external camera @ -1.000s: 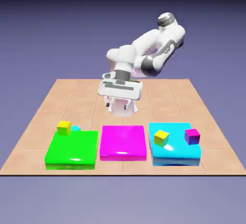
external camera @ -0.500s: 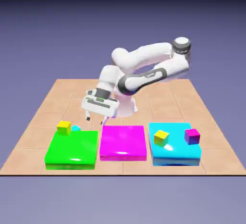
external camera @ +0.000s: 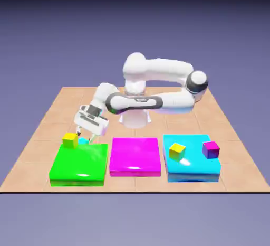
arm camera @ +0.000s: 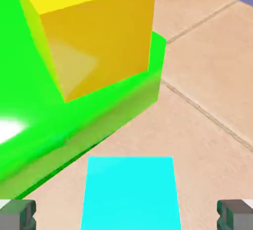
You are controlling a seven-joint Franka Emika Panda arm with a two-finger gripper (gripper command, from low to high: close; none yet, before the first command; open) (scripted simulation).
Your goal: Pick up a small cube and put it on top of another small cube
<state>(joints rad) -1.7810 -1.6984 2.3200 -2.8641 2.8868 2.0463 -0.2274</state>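
Yellow cube [external camera: 70,141]: one, on the rear left corner of the green block, by the exterior view's left; raised beside the likely pick, so a finger or the palm could knock it on a careless descent.

Green block [external camera: 79,164]: one, low and flat, on the tabletop [external camera: 37,160]; its edge limits the room for the gripper.

Cyan cube [arm camera: 131,194]: one, the likely pick, on the tabletop just behind the green block; ungripped, its sides free for fingers.

Gripper [external camera: 85,137]: one, open, empty, tilted over the cyan cube. In the hand view the fingers stand wide, one to each side of it, presumably to straddle it before closing; next move, lower straight, then close.

Magenta block [external camera: 135,157]: one, flat, bearing nothing.

Blue block [external camera: 191,171]: one, bearing two cubes, well apart.
– Second yellow cube [external camera: 176,152]: turned askew; a stack on it would need matching rotation.
– Purple cube [external camera: 211,150]: near the right edge. Which cube is to bear the stack, undetermined.
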